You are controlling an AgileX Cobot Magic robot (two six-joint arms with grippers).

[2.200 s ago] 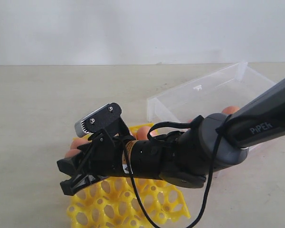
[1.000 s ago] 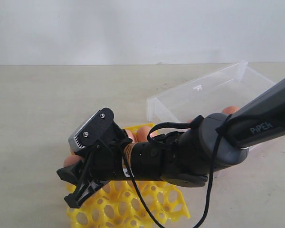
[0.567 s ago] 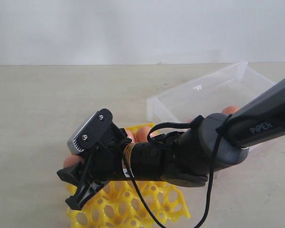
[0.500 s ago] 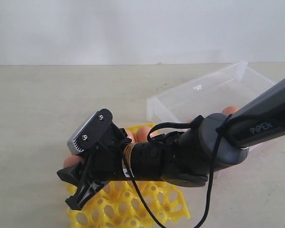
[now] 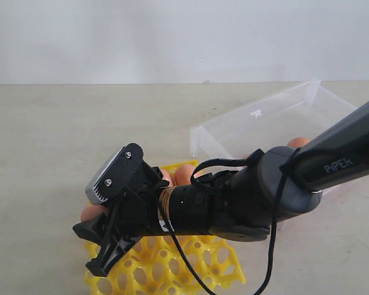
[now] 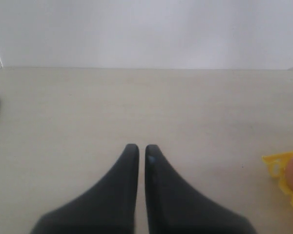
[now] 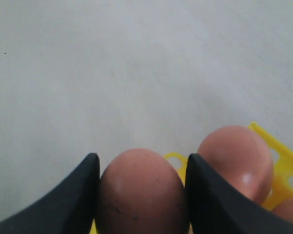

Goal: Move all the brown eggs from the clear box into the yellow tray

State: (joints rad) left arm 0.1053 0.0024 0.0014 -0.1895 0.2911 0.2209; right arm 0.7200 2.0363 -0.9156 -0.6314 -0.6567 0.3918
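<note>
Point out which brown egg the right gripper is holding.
The held egg, pinched between the black fingers of the right gripper. The neighbouring egg sits outside the fingers in the yellow tray, untouched.

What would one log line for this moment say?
right gripper: shut on egg | place: tray edge | left gripper: shut, empty

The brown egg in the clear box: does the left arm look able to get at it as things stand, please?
Probably not. The left gripper sits shut over bare table beyond the yellow tray, and the right arm lies across the tray, between it and the clear box holding that brown egg.
</note>
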